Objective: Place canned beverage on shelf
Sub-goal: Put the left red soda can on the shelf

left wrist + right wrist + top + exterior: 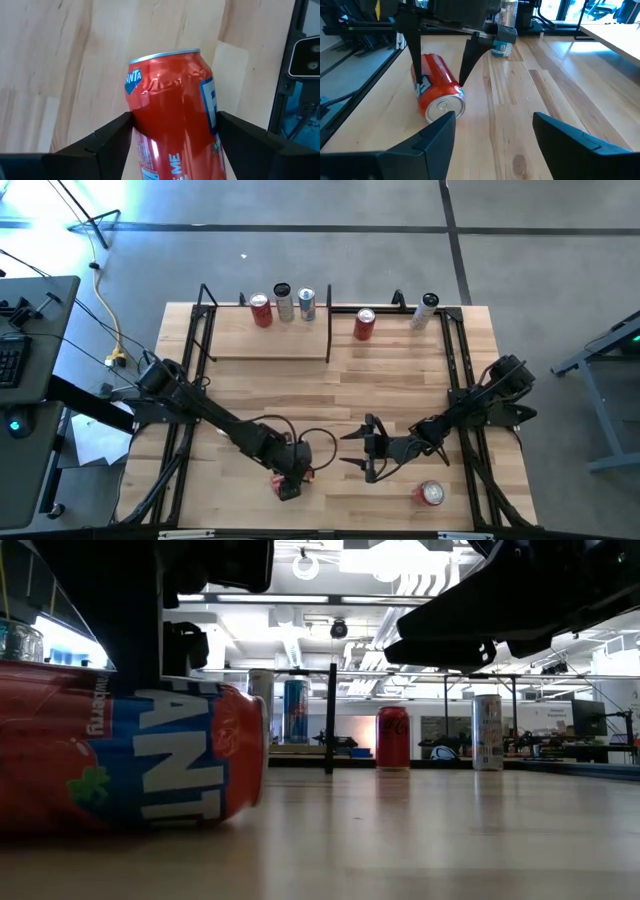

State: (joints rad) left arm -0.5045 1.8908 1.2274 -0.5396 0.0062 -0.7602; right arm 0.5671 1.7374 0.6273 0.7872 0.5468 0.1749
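A red Fanta can (170,110) lies on its side on the plank table near the front edge; it also shows in the high view (279,478), the low view (130,755) and the right wrist view (436,85). My left gripper (290,482) stands over it, shut on it. My right gripper (358,452) is open and empty to the can's right, pointing at it (492,117). The pale wood shelf (268,340) stands at the back left with its upright end panel (329,325). On it stand three cans: red (261,310), grey (284,302) and blue-silver (307,304). My left gripper pinches the Fanta can between its two fingers, on the can's round side wall (137,127) about halfway along. The fingers (415,55) come from above, pointing down, and lie across the can. The can lies level with its underside on the table (150,820).
A red cola can (364,324) stands on the table just right of the shelf's end panel, and a white can with a black top (426,310) stands at the back right. Another red can (432,494) is near the front right corner. Black frame rails (458,370) run along both table sides.
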